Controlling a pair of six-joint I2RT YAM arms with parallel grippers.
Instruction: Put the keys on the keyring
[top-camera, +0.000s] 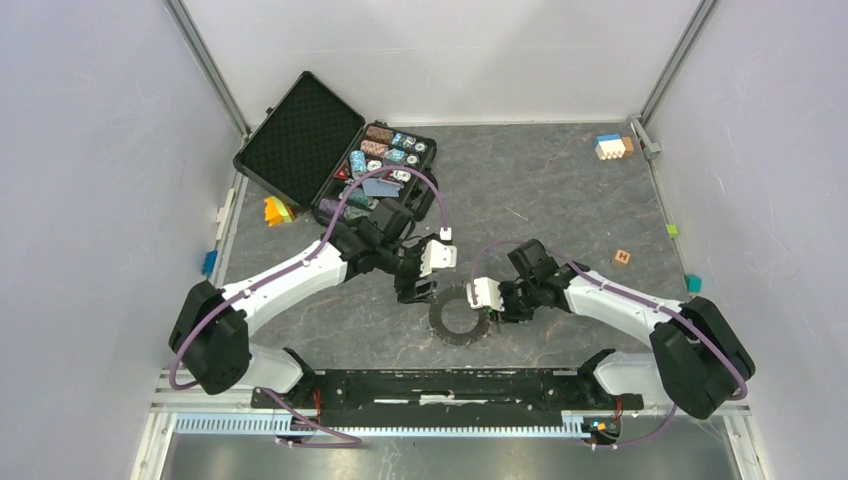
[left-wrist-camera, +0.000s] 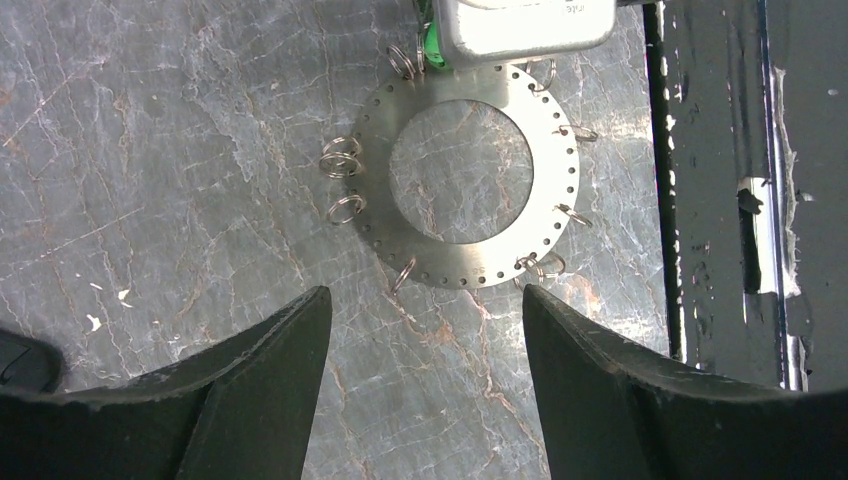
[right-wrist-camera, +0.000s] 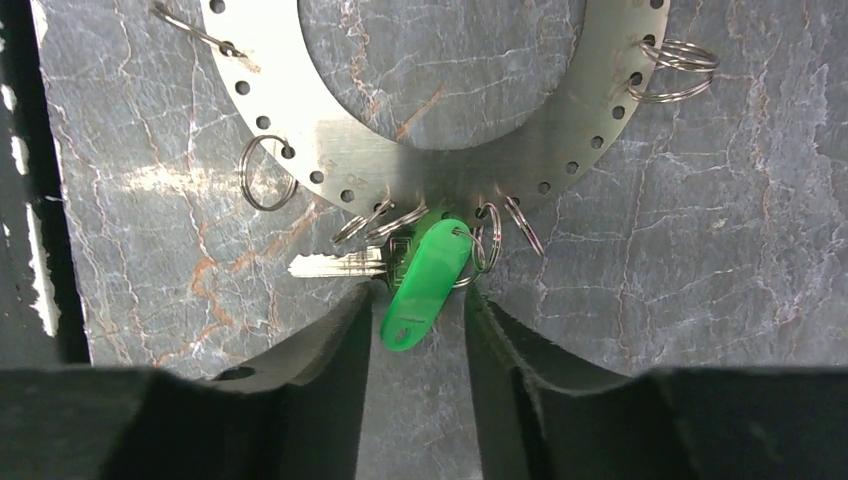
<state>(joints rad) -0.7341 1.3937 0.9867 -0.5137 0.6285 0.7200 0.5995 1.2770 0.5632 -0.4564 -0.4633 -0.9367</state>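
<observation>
The keyring (top-camera: 462, 318) is a flat grey metal disc with a wide hole and small holes round its rim, and it lies on the marble table. Several small split rings (right-wrist-camera: 265, 172) hang from its edge. A silver key (right-wrist-camera: 335, 265) with a bright green tag (right-wrist-camera: 425, 280) lies at the disc's rim (right-wrist-camera: 440, 180), touching split rings there. My right gripper (right-wrist-camera: 415, 300) is open, with its fingers on either side of the green tag and gaps showing on both sides. My left gripper (left-wrist-camera: 425, 310) is open wide and empty, just off the disc's edge (left-wrist-camera: 378, 170). No other keys show.
An open black case (top-camera: 300, 140) full of small items stands at the back left. Orange and yellow blocks (top-camera: 275, 211) lie beside it. Wooden blocks (top-camera: 612, 147) and a lettered cube (top-camera: 621, 257) are at the right. The black front rail (top-camera: 450, 385) runs close to the disc.
</observation>
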